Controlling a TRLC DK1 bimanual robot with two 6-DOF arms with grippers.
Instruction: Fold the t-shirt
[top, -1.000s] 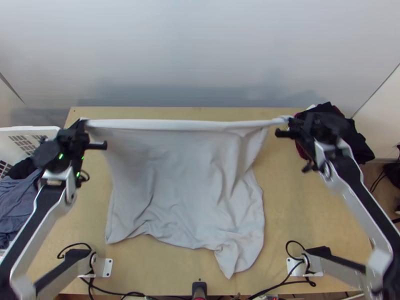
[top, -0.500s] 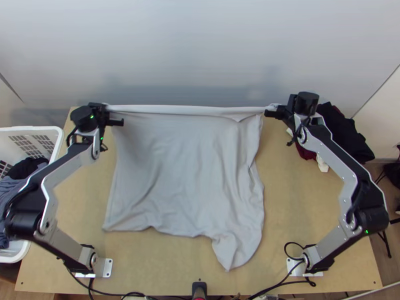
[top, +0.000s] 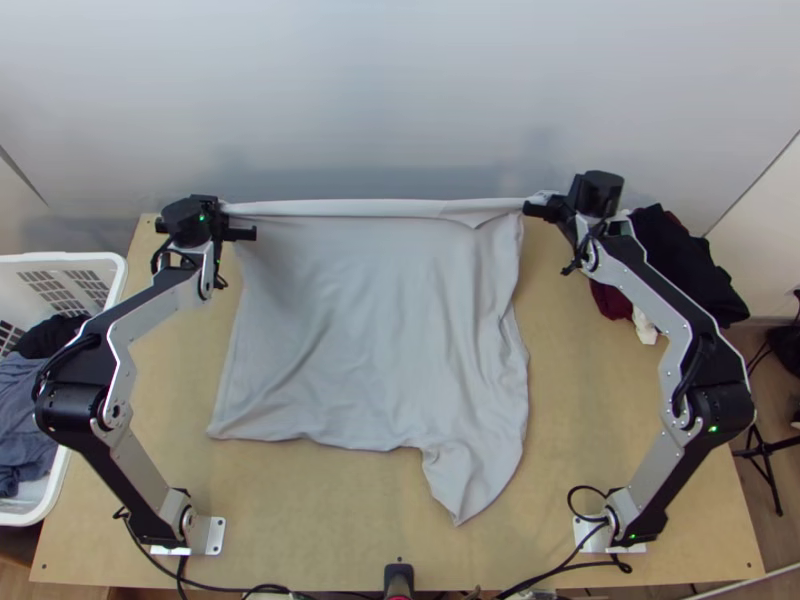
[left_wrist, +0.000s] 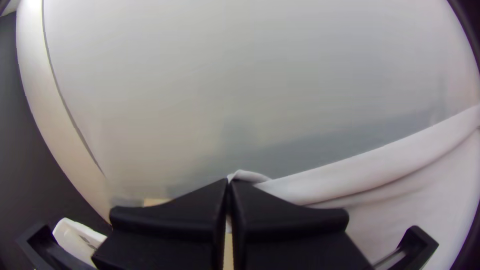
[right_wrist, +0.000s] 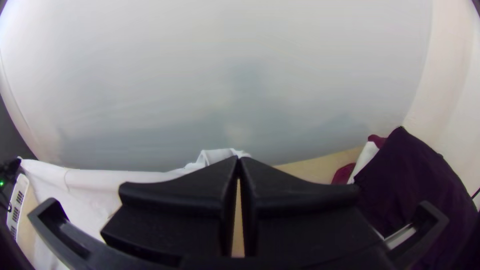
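At the table's far left, my left gripper (top: 226, 212) is shut on one far corner of the grey t-shirt (top: 375, 330). My right gripper (top: 540, 204) is shut on the other far corner. Between them the far edge is stretched taut, with a rolled-looking band along it. The rest hangs down onto the table toward the near side, lightly wrinkled, with a flap sticking out at the near right. In the left wrist view the fingertips of my left gripper (left_wrist: 229, 184) meet at the cloth (left_wrist: 350, 177); in the right wrist view my right gripper (right_wrist: 238, 161) pinches the cloth (right_wrist: 115, 177).
A white basket (top: 110, 262) with dark and blue clothes stands off the table's left edge. Dark and maroon clothes (top: 685, 255) lie piled at the far right corner. A pale wall stands behind the table. Bare wood (top: 600, 410) shows right of the shirt.
Both grippers have moved toward the table's far side, and somewhat closer together, holding the shirt's far edge. The near hem has slid a little away from the near edge of the table.
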